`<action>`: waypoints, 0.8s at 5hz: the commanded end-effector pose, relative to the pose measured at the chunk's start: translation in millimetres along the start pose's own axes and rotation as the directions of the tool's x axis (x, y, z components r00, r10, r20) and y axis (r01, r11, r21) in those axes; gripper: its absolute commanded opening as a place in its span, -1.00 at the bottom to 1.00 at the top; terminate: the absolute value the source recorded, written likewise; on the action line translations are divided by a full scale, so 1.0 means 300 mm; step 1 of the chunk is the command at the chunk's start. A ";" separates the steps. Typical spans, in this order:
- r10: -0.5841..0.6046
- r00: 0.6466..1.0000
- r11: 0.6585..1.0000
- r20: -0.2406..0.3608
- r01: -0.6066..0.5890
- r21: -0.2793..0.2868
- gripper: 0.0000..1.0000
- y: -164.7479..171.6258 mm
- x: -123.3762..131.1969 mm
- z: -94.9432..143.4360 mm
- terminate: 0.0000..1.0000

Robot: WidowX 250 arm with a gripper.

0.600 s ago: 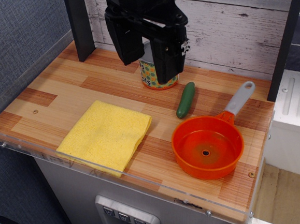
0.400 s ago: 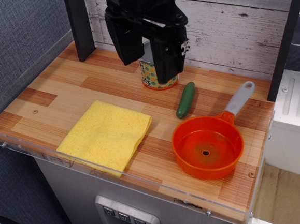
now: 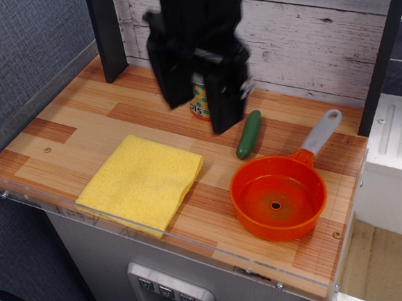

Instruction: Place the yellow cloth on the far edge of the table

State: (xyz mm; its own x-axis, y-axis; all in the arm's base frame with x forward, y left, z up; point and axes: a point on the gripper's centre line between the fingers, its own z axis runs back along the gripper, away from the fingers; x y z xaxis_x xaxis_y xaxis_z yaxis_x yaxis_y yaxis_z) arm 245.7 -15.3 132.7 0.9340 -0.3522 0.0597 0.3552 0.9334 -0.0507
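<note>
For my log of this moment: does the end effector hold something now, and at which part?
Nothing is held. The end effector is open and empty, above the table; the yellow cloth lies flat and untouched near the front edge.

Arm: black, reaching down from the top of the view, blurred.
Tool (image 3: pixel 201 112): two dark fingers pointing down, spread apart (nothing between them).
Height: fingertips hanging above the bench (image 3: pixel 87 117).
</note>
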 end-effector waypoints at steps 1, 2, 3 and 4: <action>0.026 0.999 1.000 -0.022 -0.026 -0.002 1.00 0.113 -0.035 -0.123 -1.00; 0.102 0.995 0.995 -0.006 -0.102 0.018 -1.00 0.178 -0.040 -0.216 -1.00; 0.142 0.990 0.990 0.007 -0.142 0.009 -1.00 0.222 -0.049 -0.278 -1.00; 0.126 0.992 0.992 -0.032 -0.125 0.021 -1.00 0.266 -0.066 -0.327 -1.00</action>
State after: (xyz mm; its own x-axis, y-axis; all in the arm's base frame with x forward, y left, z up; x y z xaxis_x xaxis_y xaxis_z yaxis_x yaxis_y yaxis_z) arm 254.6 56.4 19.4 0.9716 -0.2362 -0.0134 0.2352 0.9705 -0.0522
